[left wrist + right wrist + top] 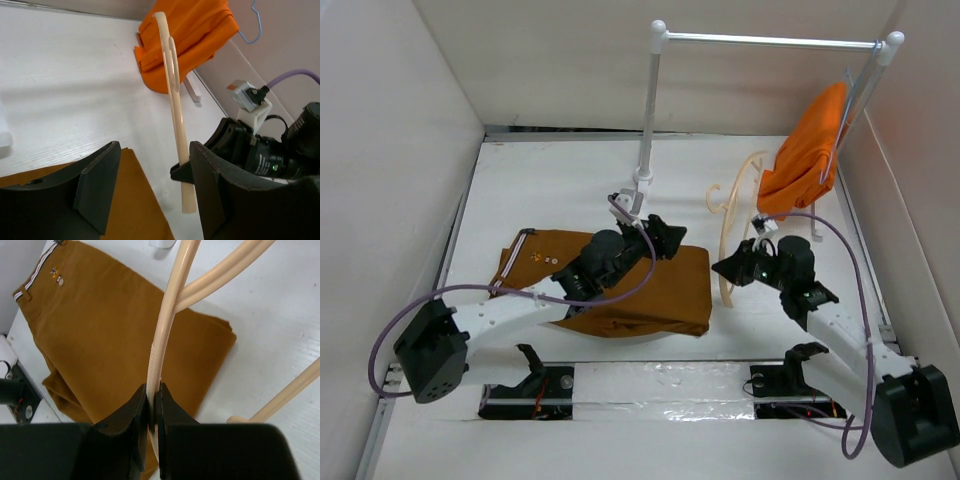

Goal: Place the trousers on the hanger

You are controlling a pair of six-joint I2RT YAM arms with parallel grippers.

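The rust-brown trousers point(640, 295) lie folded flat on the white table, striped waistband at the far left point(37, 275). My left gripper point(665, 236) hovers open over their right end, with nothing between its fingers; brown cloth point(132, 200) shows below the gap point(154, 150). The pale wooden hanger point(725, 288) is held tilted above the table just right of the trousers. My right gripper point(730, 265) is shut on one of its thin arms point(165, 325), pinched between the fingertips point(152, 390). In the left wrist view the hanger point(175, 100) rises just beyond the right finger.
A white clothes rail point(650, 110) stands at the back on two posts. A bright orange garment point(810, 150) hangs from its right end on a thin wire hanger point(255, 25). Pale walls close in the table on the left, back and right.
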